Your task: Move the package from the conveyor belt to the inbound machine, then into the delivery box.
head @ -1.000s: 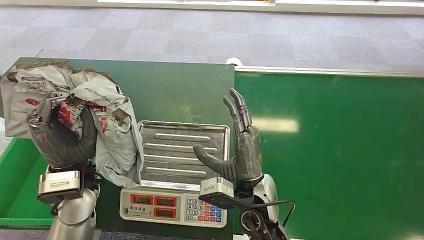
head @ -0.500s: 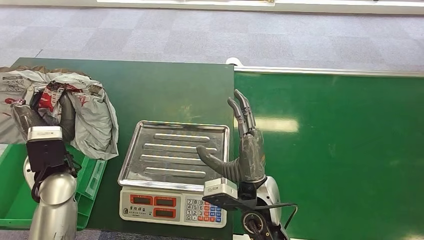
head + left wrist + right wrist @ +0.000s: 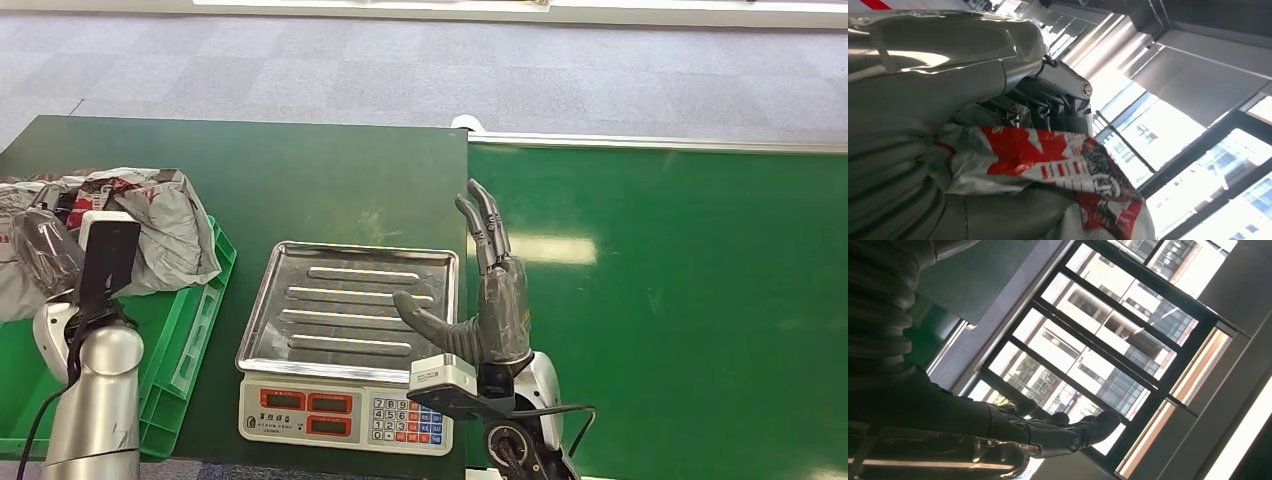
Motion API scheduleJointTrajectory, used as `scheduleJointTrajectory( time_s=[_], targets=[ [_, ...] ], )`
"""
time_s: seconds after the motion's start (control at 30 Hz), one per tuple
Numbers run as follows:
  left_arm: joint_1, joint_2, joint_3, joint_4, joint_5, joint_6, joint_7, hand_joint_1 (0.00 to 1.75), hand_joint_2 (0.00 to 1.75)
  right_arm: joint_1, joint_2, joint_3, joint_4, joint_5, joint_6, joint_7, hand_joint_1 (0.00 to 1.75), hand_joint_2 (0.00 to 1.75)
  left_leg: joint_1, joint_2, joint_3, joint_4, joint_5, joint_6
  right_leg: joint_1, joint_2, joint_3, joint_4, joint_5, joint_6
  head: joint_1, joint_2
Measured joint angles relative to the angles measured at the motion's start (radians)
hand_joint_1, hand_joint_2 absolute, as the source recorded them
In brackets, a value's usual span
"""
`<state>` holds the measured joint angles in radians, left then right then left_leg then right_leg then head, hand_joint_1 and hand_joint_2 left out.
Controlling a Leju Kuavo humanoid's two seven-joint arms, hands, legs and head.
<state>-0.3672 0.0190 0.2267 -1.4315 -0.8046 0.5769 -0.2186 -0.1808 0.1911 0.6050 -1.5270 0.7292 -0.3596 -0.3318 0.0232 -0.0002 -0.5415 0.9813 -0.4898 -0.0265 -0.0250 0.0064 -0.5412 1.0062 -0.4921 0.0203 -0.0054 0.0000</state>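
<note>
Fingers [image 3: 486,222] of the right hand [image 3: 492,290] point straight up and spread apart, holding nothing, in the head view; this hand hovers by the right edge of the scale's metal tray [image 3: 345,305], between the dark tabletop [image 3: 320,180] and the green conveyor belt [image 3: 660,290]. At far left, the left hand [image 3: 45,250] grips the grey and red package [image 3: 150,230], which drapes over the rim of the green delivery box [image 3: 190,320].

From the left wrist, the crumpled package [image 3: 1058,170] lies pressed against the palm, with dark fingers [image 3: 1048,107] curled over it and windows behind.

From the right wrist, dark fingers [image 3: 1068,432] stretch out straight and apart, holding nothing, against a wall of windows.
</note>
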Motion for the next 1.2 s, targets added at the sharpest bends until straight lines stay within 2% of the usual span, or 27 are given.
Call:
scheduleJointTrajectory(
  time_s=[0.1, 0.13, 0.2, 0.47, 0.57, 0.67, 0.83, 0.97, 1.2],
  targets=[
    [-0.023, 0.012, 0.02, 0.059, -0.051, 0.0, 0.038, 0.16, 1.75, 0.0, 0.0, 0.001, 0.001, -0.004, 0.0, 0.002, 0.0, 1.75, 0.0, 0.0, 0.0, 0.0, 0.0, 0.0, 0.0, 0.0, 0.0, 0.0, 0.0, 0.0, 0.0, 0.0],
    [-0.03, 0.017, 0.027, 0.077, -0.065, 0.0, 0.051, 0.07, 1.75, 0.0, 0.0, 0.001, 0.001, -0.005, 0.0, 0.002, 0.0, 1.75, 0.0, 0.0, 0.0, 0.0, 0.0, 0.0, 0.0, 0.0, 0.0, 0.0, 0.0, 0.0, 0.0, 0.0],
    [-0.043, 0.025, 0.042, 0.112, -0.079, 0.004, 0.072, 0.0, 1.75, -0.001, 0.0, 0.004, 0.005, -0.007, 0.0, 0.002, 0.0, 1.75, 0.0, 0.0, 0.0, 0.0, 0.0, 0.0, 0.0, 0.0, 0.0, 0.0, 0.0, 0.0, 0.0, 0.0],
    [-0.064, 0.044, 0.085, 0.193, -0.044, 0.016, 0.086, 0.0, 1.75, -0.006, 0.001, 0.008, 0.025, -0.013, 0.0, 0.002, 0.0, 1.75, 0.0, 0.0, 0.0, 0.0, 0.0, 0.0, 0.0, 0.0, 0.0, 0.0, 0.0, 0.0, 0.0, 0.0],
    [-0.065, 0.044, 0.09, 0.199, 0.058, -0.019, 0.042, 0.0, 1.75, -0.007, 0.002, 0.011, 0.031, -0.013, 0.0, 0.002, 0.0, 1.75, 0.0, 0.0, 0.0, 0.0, 0.0, 0.0, 0.0, 0.0, 0.0, 0.0, 0.0, 0.0, 0.0, 0.0],
    [-0.061, 0.043, 0.091, 0.19, 0.221, -0.084, -0.051, 0.0, 1.75, -0.008, 0.002, 0.013, 0.037, -0.014, 0.0, 0.002, 0.0, 1.75, 0.0, 0.0, 0.0, 0.0, 0.0, 0.0, 0.0, 0.0, 0.0, 0.0, 0.0, 0.0, 0.0, 0.0],
    [-0.018, 0.032, 0.089, 0.087, 0.439, -0.102, -0.229, 0.0, 1.75, -0.014, 0.0, 0.012, 0.046, -0.021, 0.0, 0.002, 0.0, 1.75, 0.0, 0.001, 0.0, 0.0, 0.0, 0.0, 0.0, 0.001, -0.001, 0.0, 0.0, 0.0, 0.0, 0.0],
    [0.064, 0.0, 0.059, -0.072, 0.525, -0.075, -0.343, 0.0, 1.75, -0.018, -0.004, 0.006, 0.053, -0.024, -0.002, 0.003, 0.0, 1.75, 0.0, 0.0, -0.001, 0.0, 0.0, 0.0, 0.0, 0.001, -0.001, 0.0, 0.0, 0.0, 0.0, 0.0],
    [0.185, -0.034, -0.038, -0.245, 0.568, -0.024, -0.388, 0.0, 1.75, -0.007, -0.021, -0.046, 0.056, 0.008, 0.0, 0.022, 0.0, 1.75, 0.0, 0.0, -0.001, 0.0, -0.001, 0.0, 0.0, 0.001, -0.001, -0.001, 0.0, 0.0, 0.0, 0.0]
  ],
)
